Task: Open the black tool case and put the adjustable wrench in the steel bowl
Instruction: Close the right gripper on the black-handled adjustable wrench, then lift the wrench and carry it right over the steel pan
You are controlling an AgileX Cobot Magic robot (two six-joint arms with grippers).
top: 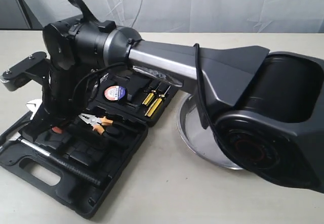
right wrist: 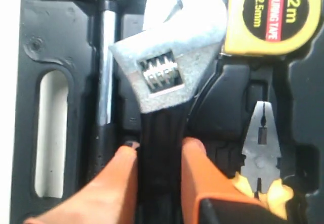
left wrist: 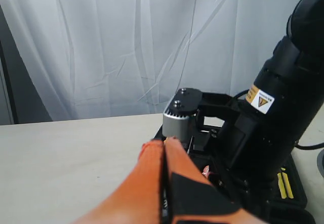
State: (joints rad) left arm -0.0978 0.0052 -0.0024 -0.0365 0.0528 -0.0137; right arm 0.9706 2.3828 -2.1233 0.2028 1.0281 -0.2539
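The black tool case (top: 30,173) lies open on the table's left side, tools resting in its recesses. The adjustable wrench (right wrist: 162,67), with a silver jaw head and black handle, is held by that handle in my right gripper (right wrist: 159,148), an orange finger pressing each side. Its head overlaps the hammer shaft and the tape measure. In the exterior view only the silver head of the wrench (top: 33,106) shows, left of the right arm (top: 152,57). The steel bowl (top: 195,138) sits right of the case, partly hidden by the arm. My left gripper (left wrist: 164,142) is shut and holds nothing.
Inside the case are a hammer (top: 61,161), orange-handled pliers (top: 93,121), a tape measure (top: 115,92) and yellow-handled screwdrivers (top: 154,100). The right arm spans the scene above the case and bowl. A white curtain hangs behind the table.
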